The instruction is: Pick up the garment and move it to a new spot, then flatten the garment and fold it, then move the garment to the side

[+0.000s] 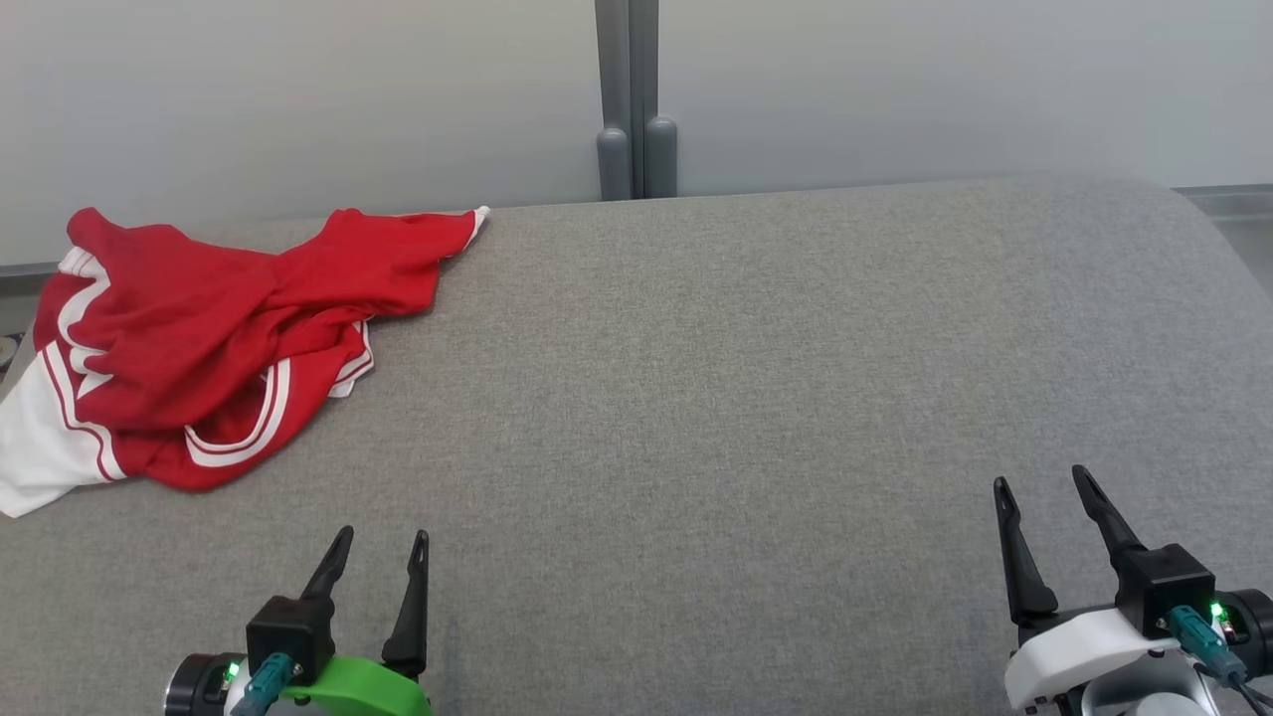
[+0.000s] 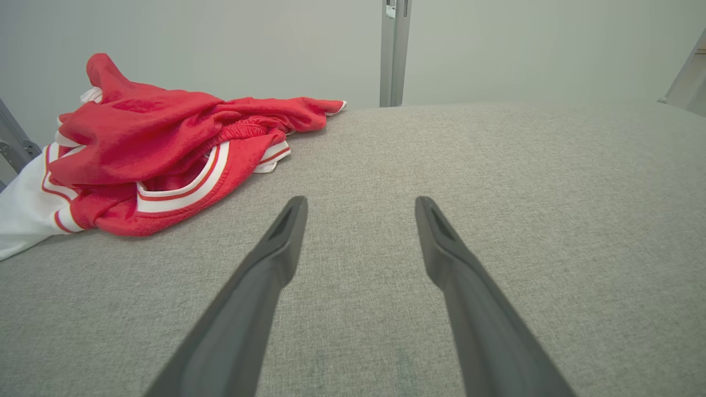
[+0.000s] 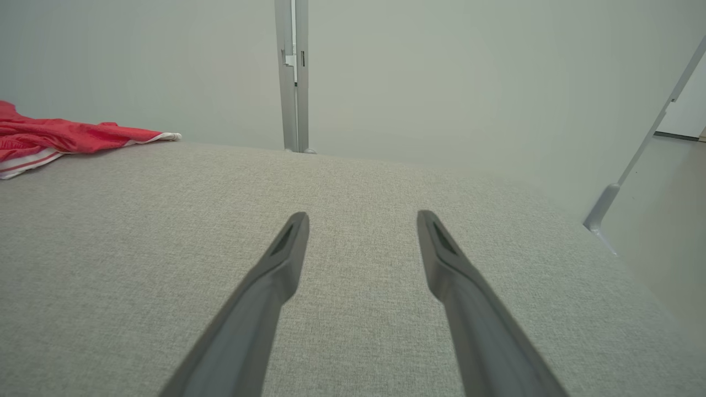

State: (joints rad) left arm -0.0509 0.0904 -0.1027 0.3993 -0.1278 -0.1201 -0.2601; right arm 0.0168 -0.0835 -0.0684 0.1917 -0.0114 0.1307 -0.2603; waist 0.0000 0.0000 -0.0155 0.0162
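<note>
A crumpled red garment (image 1: 209, 328) with white stripes and a white panel lies bunched at the far left of the grey fabric surface (image 1: 746, 398). Its white part lies near the left edge. In the left wrist view the garment (image 2: 149, 149) sits ahead and to the left of my fingers; in the right wrist view a strip of the garment (image 3: 60, 140) shows at far left. My left gripper (image 1: 383, 537) is open near the front edge, below the garment and apart from it. My right gripper (image 1: 1042, 479) is open at the lower right, with nothing between its fingers.
A pale wall runs behind the surface, with a grey vertical post (image 1: 629, 99) at the back centre. The surface rounds off at the right edge (image 1: 1213, 239). A slanted grey bar (image 3: 640, 149) stands beyond that right side.
</note>
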